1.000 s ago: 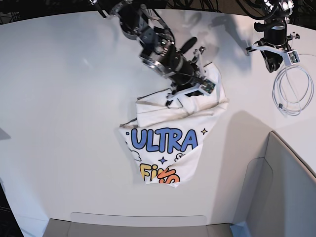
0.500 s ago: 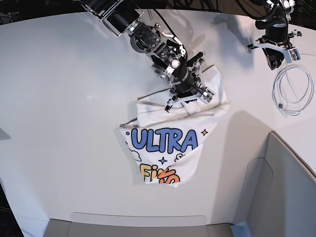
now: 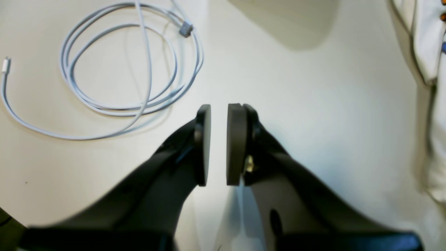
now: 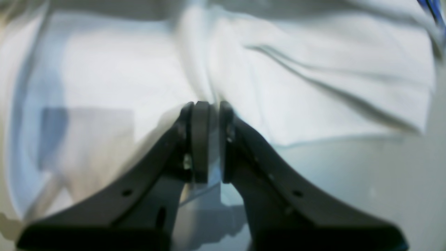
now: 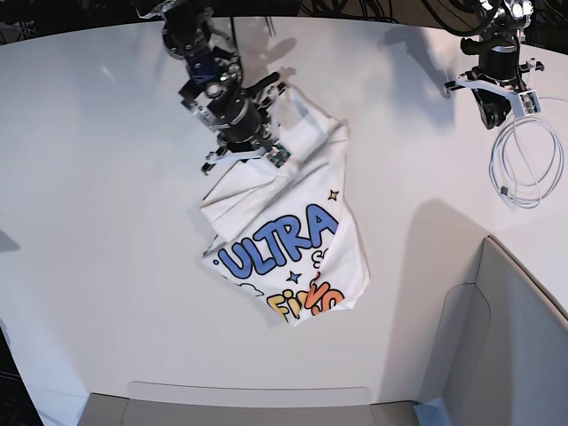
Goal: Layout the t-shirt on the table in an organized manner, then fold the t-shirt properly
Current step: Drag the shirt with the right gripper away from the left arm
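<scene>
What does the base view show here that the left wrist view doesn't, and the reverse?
Only the base view: the right end effector down on the bunched upper part of the t-shirt, the ULTRA print, and the grey bin.

Only the left wrist view: the left end effector close up, its pads slightly apart with nothing between them, over bare table.

Both: the coiled white cable, the table, and an edge of the t-shirt.

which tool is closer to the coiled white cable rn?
Left. The left tool hangs just above the cable, nothing between its pads. The right tool is far across the table, pinching the t-shirt.
</scene>
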Motion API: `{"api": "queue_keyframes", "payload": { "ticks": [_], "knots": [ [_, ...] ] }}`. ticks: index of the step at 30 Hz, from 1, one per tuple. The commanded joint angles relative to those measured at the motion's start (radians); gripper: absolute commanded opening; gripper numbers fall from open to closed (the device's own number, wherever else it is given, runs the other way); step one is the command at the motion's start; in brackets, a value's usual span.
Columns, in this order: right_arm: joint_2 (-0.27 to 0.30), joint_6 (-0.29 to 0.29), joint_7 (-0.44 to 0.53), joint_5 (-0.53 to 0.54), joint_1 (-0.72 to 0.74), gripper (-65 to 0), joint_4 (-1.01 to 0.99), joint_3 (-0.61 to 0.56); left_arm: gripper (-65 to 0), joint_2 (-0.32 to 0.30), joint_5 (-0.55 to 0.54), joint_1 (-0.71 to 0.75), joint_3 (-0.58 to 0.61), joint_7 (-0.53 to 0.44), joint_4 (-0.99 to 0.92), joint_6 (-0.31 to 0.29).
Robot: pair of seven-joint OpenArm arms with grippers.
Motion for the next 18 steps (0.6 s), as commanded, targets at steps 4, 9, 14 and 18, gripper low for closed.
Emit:
{"api": "queue_keyframes", "payload": {
  "ticks": [4,9,14,18],
  "knots": [
    [0.083,0.049,-0.1,-0.054,-0.027,-58.6,-0.011,0.191,-55.5,-0.011,-0.005,-0.013,-0.004,-0.027,0.017,0.002],
    [0.175,0.053,-0.1,-0.053,-0.032,-58.6,-0.019,0.355,-55.5,-0.011,-0.005,-0.023,0.002,-0.027,0.017,0.002],
    [0.203,0.053,-0.095,-0.013,-0.009,-58.3,-0.01,0.525,-55.5,-0.004,-0.005,-0.04,0.002,-0.026,0.017,-0.1],
    [0.205,0.049,-0.1,0.154,0.0,-58.2,0.121,0.656,-55.5,-0.002,-0.005,-0.048,0.0,-0.024,0.017,-0.141]
  ]
}}
